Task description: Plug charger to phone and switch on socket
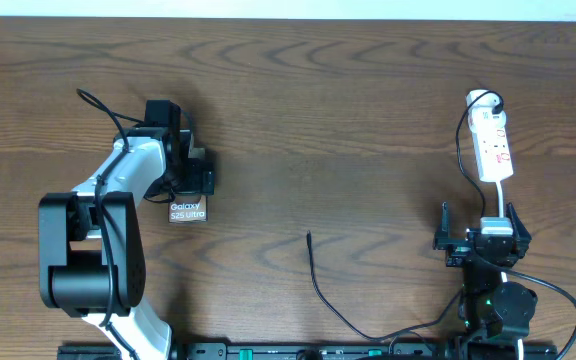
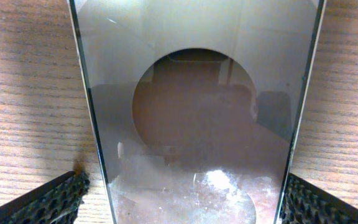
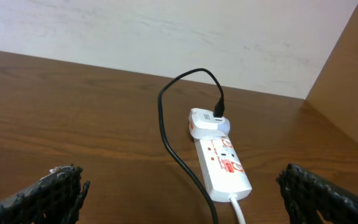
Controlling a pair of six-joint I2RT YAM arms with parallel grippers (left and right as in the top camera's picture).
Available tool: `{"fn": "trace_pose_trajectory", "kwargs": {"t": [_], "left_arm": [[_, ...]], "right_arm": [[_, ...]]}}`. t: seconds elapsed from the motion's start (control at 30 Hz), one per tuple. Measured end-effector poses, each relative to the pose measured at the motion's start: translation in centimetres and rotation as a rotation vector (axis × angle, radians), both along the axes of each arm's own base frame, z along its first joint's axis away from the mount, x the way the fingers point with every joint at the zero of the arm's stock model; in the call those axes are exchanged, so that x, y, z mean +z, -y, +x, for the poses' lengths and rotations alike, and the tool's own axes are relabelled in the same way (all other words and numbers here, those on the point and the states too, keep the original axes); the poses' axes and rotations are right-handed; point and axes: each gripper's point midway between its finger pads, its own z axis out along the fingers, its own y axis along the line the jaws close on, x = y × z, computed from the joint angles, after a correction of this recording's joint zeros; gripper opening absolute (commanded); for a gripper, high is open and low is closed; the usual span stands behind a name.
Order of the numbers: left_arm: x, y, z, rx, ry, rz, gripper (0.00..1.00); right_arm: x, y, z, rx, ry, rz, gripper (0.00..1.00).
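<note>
Overhead view. Ana: What sits around the phone [image 1: 188,211]?

Ben: Only the left hand [image 2: 188,208]. It hangs over the phone and hides all but the end printed "Galaxy S25 Ultra". From the left wrist, that hand is spread wide, one pad on each long side of the glossy screen. Bare wood shows beside one pad. The other sits right at the phone's edge, and I cannot tell whether it touches.

Ana: And the charger [image 1: 320,285]?

Ben: Its plug tip [image 1: 309,236] lies loose mid-counter, well apart from the phone, with bare counter [image 1: 368,100] between them. The cable curves toward the near edge, then runs off toward the right arm's base.

Ana: The power strip [image 1: 495,150]?

Ben: Far right, lying lengthwise toward the wall. A white adapter [image 3: 204,121] sits at its far end with the black cable plugged in, and that cable loops down the strip's left side. The right hand [image 3: 182,196] is spread too, holding nothing, just short of the strip's near end, where the white lead [image 3: 238,211] comes out.

Ana: Room to move?

Ben: Wide open wood in the middle. The wall stands beyond the strip, and a brown panel [image 3: 347,93] rises on its right.
</note>
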Motion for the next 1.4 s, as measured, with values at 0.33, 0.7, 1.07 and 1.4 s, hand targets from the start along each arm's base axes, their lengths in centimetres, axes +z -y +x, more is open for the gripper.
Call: {"fn": "trace_pose_trajectory", "kwargs": {"t": [0.33, 0.7, 1.07, 1.4], "left_arm": [[0.00, -0.01, 0.03, 0.000, 0.001, 0.000, 0.99], [0.04, 0.20, 0.43, -0.001, 0.018, -0.012, 0.99], [0.07, 0.32, 0.54, -0.002, 0.023, -0.019, 0.99], [0.02, 0.32, 0.49, -0.003, 0.037, -0.019, 0.99]], "right_arm": [[0.00, 0.00, 0.00, 0.000, 0.000, 0.000, 0.99], [0.00, 0.00, 0.00, 0.000, 0.000, 0.000, 0.99], [0.00, 0.00, 0.00, 0.000, 0.000, 0.000, 0.99], [0.00, 0.00, 0.00, 0.000, 0.000, 0.000, 0.99]]}}
